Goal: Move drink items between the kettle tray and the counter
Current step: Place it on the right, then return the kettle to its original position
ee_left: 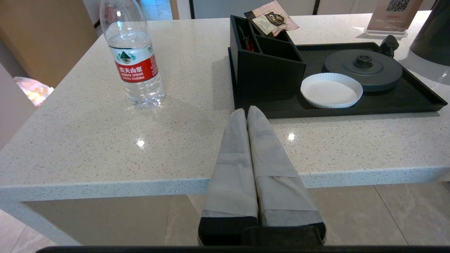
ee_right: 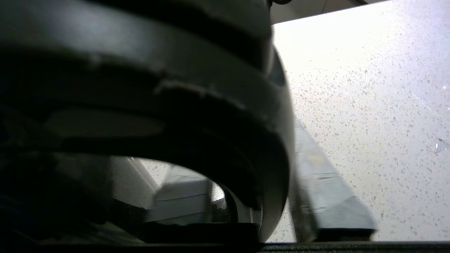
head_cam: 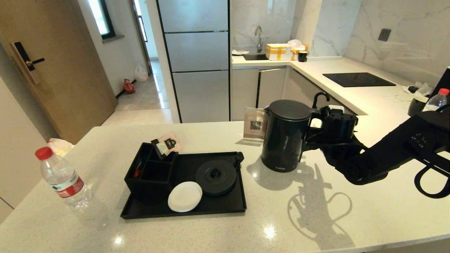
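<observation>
While the kettle [head_cam: 285,135] stands on the worktop [head_cam: 246,232], just to the right of the tray [head_cam: 211,207] and off its round base [head_cam: 215,176], the right hand [head_cam: 314,135] is at the kettle's loop handle [ee_right: 197,116]. One finger [ee_right: 323,182] sits outside the loop and one shows through it, so the fingers are around the handle, and they are letting go. If the job now is to leave the kettle here, the hand should spread its fingers wide first and then pull straight back to the right, so it does not tip the tall kettle. The water bottle [head_cam: 63,177] stands far to the left of the tray. The left hand [ee_left: 247,113] waits by the near edge with its fingers pressed together.
</observation>
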You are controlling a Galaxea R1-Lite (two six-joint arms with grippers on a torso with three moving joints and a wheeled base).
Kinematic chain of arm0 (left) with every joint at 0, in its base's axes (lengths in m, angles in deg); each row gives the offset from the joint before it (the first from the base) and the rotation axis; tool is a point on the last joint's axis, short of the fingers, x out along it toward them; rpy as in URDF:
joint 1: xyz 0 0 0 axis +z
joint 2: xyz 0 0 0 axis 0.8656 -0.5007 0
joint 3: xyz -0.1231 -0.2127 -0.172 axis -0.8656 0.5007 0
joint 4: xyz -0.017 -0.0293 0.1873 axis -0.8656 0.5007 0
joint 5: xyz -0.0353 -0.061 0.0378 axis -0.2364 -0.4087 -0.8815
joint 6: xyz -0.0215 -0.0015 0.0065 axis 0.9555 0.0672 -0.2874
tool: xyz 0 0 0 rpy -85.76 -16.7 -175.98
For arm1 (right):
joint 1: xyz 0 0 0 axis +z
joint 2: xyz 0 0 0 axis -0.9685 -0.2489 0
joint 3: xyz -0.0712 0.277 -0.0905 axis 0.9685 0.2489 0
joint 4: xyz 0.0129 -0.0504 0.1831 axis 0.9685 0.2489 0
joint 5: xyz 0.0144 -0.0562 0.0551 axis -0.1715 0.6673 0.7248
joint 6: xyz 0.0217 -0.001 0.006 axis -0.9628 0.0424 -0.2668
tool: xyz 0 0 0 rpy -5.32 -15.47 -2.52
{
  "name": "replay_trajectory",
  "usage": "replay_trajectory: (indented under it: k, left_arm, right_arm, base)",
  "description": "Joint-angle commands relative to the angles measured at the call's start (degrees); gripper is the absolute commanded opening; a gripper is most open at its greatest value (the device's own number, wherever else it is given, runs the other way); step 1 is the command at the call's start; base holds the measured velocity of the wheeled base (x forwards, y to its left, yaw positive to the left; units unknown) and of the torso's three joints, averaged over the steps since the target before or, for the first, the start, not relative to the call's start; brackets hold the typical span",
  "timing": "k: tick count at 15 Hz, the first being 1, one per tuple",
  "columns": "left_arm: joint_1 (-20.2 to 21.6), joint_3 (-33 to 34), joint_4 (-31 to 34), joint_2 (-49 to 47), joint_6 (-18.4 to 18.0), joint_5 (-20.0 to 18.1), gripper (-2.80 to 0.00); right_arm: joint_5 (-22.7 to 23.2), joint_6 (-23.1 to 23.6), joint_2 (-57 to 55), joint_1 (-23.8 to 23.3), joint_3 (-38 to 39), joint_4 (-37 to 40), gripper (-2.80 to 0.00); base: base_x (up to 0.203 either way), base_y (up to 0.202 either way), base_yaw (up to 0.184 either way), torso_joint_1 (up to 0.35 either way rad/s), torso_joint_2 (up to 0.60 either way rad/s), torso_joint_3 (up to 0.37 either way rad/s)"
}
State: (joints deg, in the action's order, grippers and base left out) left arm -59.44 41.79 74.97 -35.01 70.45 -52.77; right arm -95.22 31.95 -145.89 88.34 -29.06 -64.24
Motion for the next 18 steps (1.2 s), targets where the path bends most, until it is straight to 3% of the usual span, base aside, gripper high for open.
replay_trajectory:
  k: [1, 4, 18]
  left_arm:
    - [0.0, 0.0, 0.0, 0.1, 0.0, 0.0, -2.8]
    - [0.0, 0.0, 0.0, 0.0, 0.0, 0.0, -2.8]
    - [0.0, 0.0, 0.0, 0.1, 0.0, 0.0, -2.8]
  right_arm:
    - [-0.1, 0.1, -0.3, 0.1, 0.0, -0.1, 0.0]
    - [1.4, 0.5, -0.1, -0.4, 3.6, -4.2, 0.0]
    - [6.6, -0.8, 10.9, -1.6, 18.7, -7.2, 0.0]
  base:
    - [0.0, 0.0, 0.0, 0.0, 0.0, 0.0]
    - [0.0, 0.0, 0.0, 0.0, 0.0, 0.0]
    - [0.0, 0.0, 0.0, 0.0, 0.0, 0.0]
